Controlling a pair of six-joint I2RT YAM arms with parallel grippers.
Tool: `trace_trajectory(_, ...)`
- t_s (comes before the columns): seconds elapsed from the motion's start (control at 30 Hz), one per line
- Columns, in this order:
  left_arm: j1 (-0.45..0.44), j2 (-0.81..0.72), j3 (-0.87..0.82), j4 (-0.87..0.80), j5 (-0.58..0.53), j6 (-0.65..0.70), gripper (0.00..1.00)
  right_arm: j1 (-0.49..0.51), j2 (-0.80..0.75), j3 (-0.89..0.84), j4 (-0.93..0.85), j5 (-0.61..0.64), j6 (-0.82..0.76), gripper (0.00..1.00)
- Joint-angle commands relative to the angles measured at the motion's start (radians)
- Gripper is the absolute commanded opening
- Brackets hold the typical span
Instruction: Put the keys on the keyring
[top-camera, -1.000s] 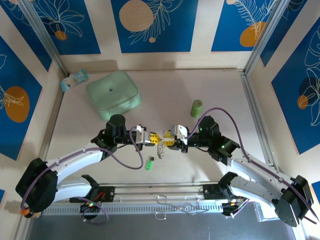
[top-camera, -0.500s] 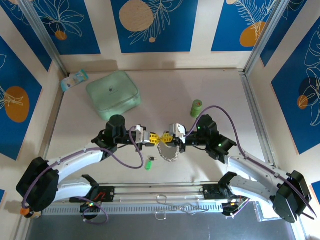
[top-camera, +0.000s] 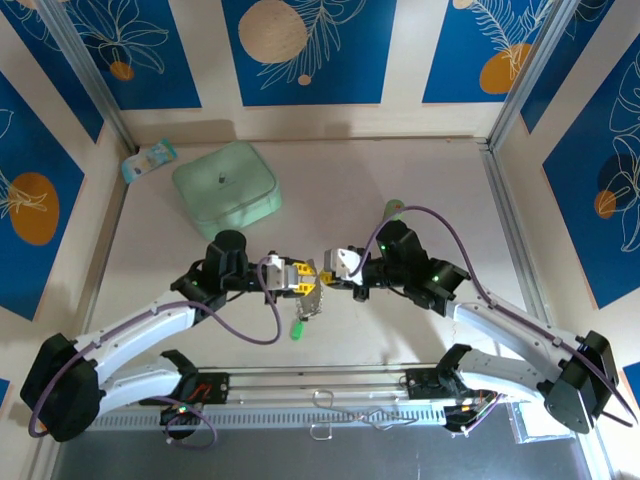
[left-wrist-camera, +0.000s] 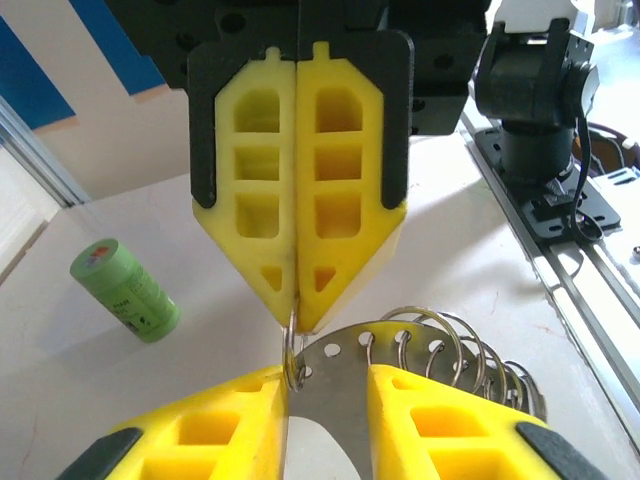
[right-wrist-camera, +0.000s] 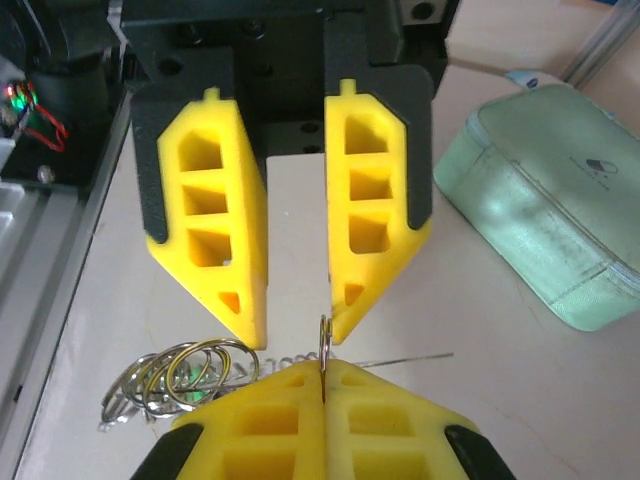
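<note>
**Top view.** My left gripper (top-camera: 303, 277) and right gripper (top-camera: 328, 276) meet tip to tip at the table's centre. The keyring (top-camera: 311, 302) hangs just below them at six o'clock. One green-headed key (top-camera: 297, 329) lies on the table (top-camera: 340, 180) farther toward six, apart from the keyring. I can make out no second key.

**Left wrist view.** My left jaws, at six o'clock, stand partly apart, and the keyring's flat perforated band shows between them. I cannot tell whether the pads touch it. My right gripper, at twelve, is closed flat and nips one thin ring at its very tips. A green cylinder (left-wrist-camera: 125, 291) lies at nine o'clock.

**Right wrist view.** My right fingers, at six, are clamped on the edge of a single ring. My left jaws, at twelve, gape with bare table between them and hold nothing. The bunched split rings (right-wrist-camera: 185, 372) sag at eight o'clock, and a mint-green case (right-wrist-camera: 545, 220) sits at three.

**Hazards, as I judge them.**
- The whole keyring depends on one fingertip pinch on round wire.
- A jolt or twist could let that ring pivot or slip out, dropping the bunch onto the key below.
- A swinging band could also foul my open left jaws.
</note>
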Motion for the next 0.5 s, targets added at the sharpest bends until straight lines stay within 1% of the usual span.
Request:
trace_trajectory(0.0,-0.006,0.004,0.041,-0.065,0.005,0.038,0.25,0.028,0.023,0.067,-0.101,0.076,-0.078,0.00)
trace_trajectory(0.13,-0.007,0.023,0.056,-0.048,0.024,0.019,0.20,0.053,0.047,0.108,-0.128,0.083,-0.091,0.00)
trace_trajectory(0.23,-0.007,0.026,0.063,-0.051,0.029,0.022,0.10,0.070,0.063,0.129,-0.148,0.094,-0.103,0.00)
trace_trajectory(0.33,-0.007,0.024,0.065,-0.054,0.029,0.028,0.00,0.075,0.071,0.140,-0.160,0.063,-0.105,0.00)
trace_trajectory(0.37,-0.007,0.023,0.064,-0.050,0.030,0.030,0.00,0.074,0.070,0.140,-0.160,0.042,-0.097,0.00)
trace_trajectory(0.4,-0.007,0.023,0.060,-0.043,0.028,0.029,0.00,0.070,0.068,0.138,-0.157,0.019,-0.088,0.03)
trace_trajectory(0.47,-0.007,0.020,0.048,-0.018,0.021,0.020,0.00,0.045,0.051,0.107,-0.106,-0.041,-0.037,0.19)
